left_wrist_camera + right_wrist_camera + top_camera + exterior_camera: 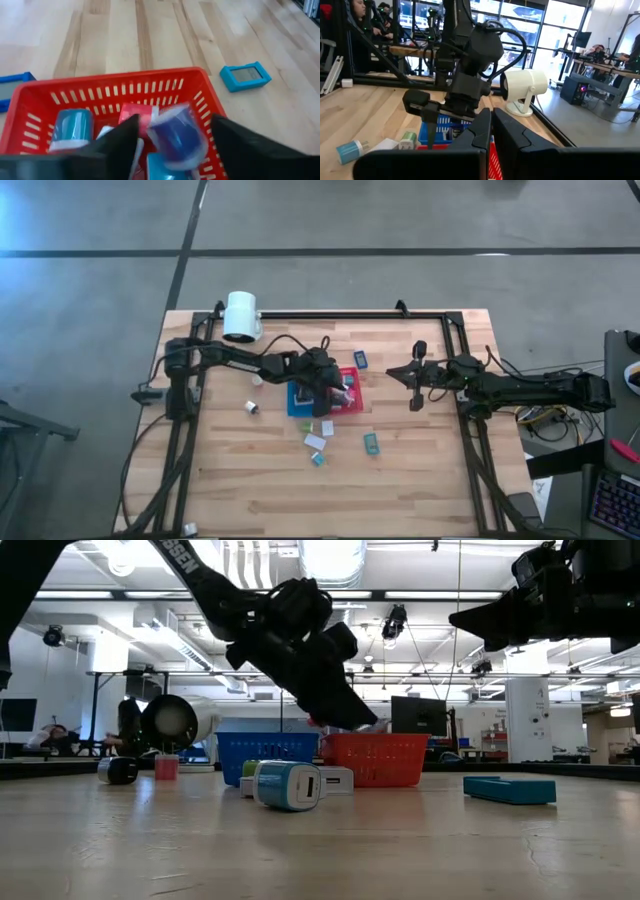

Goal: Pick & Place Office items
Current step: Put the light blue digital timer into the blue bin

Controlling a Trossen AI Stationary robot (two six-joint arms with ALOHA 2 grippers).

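Note:
My left gripper [174, 124] hangs open over the red tray [40, 100], pointing slantwise down into it. A dark blue office item [176, 136], blurred, sits in the gap between the fingers, and I see no finger on it. Inside the tray lie a teal cylinder [72, 127] and a red block [131, 112]. The blue tray [298, 402] stands against the red tray's left side. More small white and teal office items [316, 442] lie on the table nearer than the trays. My right gripper [491, 131] waits shut, level, right of the trays [414, 376].
A big white cylinder [242, 315] stands at the table's far left. A teal flat item [245, 76] lies near the red tray, and a blue one [361, 360] beyond the trays. A black frame [350, 313] borders the table.

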